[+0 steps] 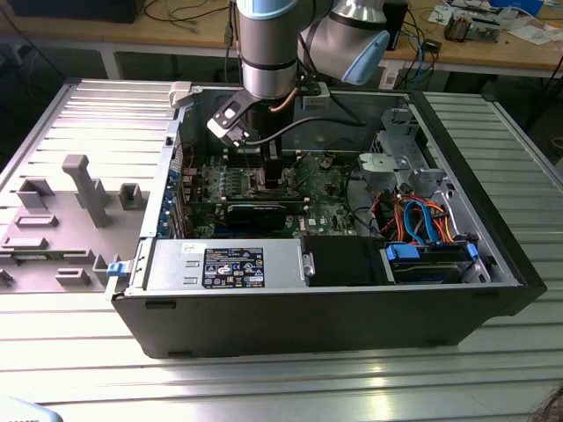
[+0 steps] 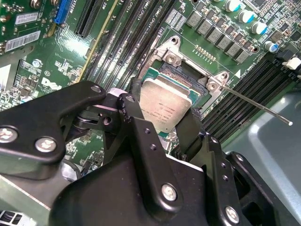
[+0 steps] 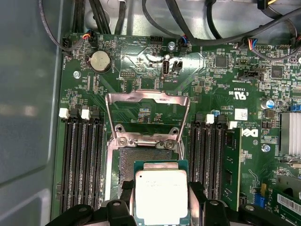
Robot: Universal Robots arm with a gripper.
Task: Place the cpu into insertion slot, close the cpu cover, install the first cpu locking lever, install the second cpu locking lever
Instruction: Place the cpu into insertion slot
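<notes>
A: Item one, nearest the lens: the gripper (image 2: 162, 113), black, its fingers (image 2: 141, 134) clamped on opposite edges of the cpu (image 2: 164, 101).

B: We log the cpu as held, silver top up, over the socket (image 3: 126, 165). It hides part of the socket; the pin field beyond lies bare. Whether it touches we cannot tell.

A: Item two: the cover (image 3: 148, 97). We list it as swung open, off the socket on the side away from the gripper, green board (image 3: 202, 94) showing through its window.

B: Item three: one lever (image 2: 256, 106), a thin wire rod, slanting away from a socket corner, its free end out past the memory slots (image 2: 254, 80).

A: We enter those slots as black, ranked on both sides of the socket, white clips at their ends.

B: Exterior view: the arm (image 1: 268, 53) reaches straight down into the open case (image 1: 334, 316), which lies on its side on a ribbed metal table (image 1: 264, 387).

A: Also in the case: a long black card (image 1: 255, 211) just beside the arm's lower end, a grey power unit (image 1: 224, 264) along the near wall, orange and blue cables (image 1: 422, 220) toward the exterior view's right.

B: Last, we note grey fixtures (image 1: 84, 189) on the table at the exterior view's left, well apart from the arm.
</notes>
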